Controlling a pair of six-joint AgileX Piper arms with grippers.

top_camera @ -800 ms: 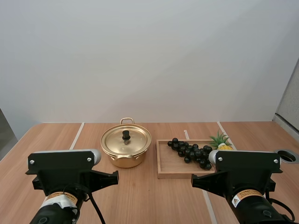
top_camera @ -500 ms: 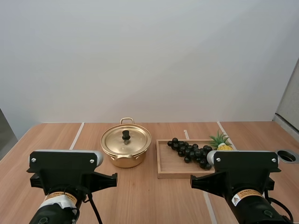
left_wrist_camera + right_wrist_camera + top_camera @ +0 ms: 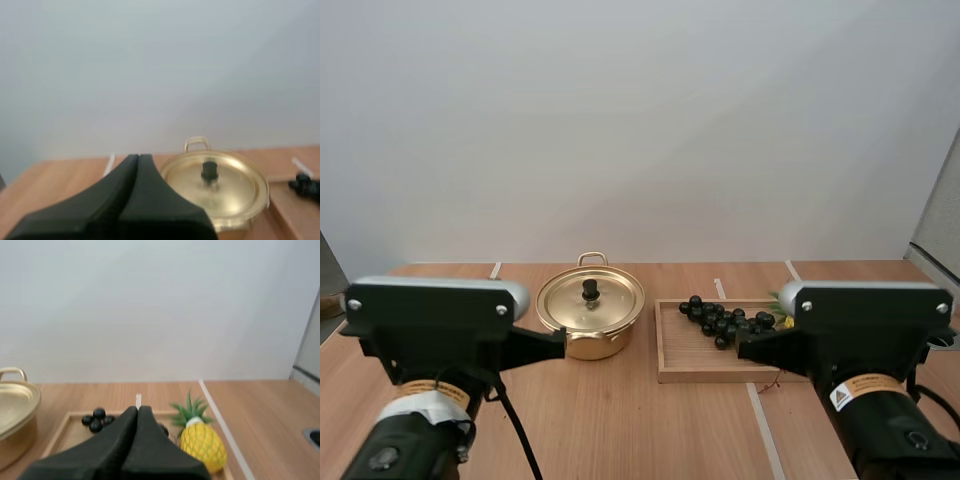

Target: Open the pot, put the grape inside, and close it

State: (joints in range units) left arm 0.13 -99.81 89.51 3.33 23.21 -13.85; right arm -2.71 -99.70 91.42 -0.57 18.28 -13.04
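On the wooden bench (image 3: 620, 430), centre-left, gold pot (image 3: 588, 342) sits upright with lid (image 3: 605, 303) on, black knob (image 3: 590, 290) in the middle of the lid, one loop handle visible at the far side. Just beside the pot, to its right, wooden tray (image 3: 670, 373) lies flat on the bench; pot and tray are close, contact cannot be told. Grapes (image 3: 728, 322), a dark bunch, lie in the tray, spread from the far-left part toward the right side. Toy pineapple (image 3: 202, 442), yellow with green leaves, lies at the tray's right side next to the grapes; whether it is inside the tray or on its edge cannot be told. Left arm (image 3: 430, 330) is at the near left of the bench, right arm (image 3: 865, 330) at the near right, both well short of the pot and tray, touching nothing. Left end effector (image 3: 138, 159) is clenched on nothing, fingers together as one dark wedge, aimed toward the pot's left side, apart from it. Right end effector (image 3: 138, 411) is clenched too, empty, fingers pressed together, pointing over the tray between the grapes and the pineapple, not touching either. White tape lines run along the bench surface.
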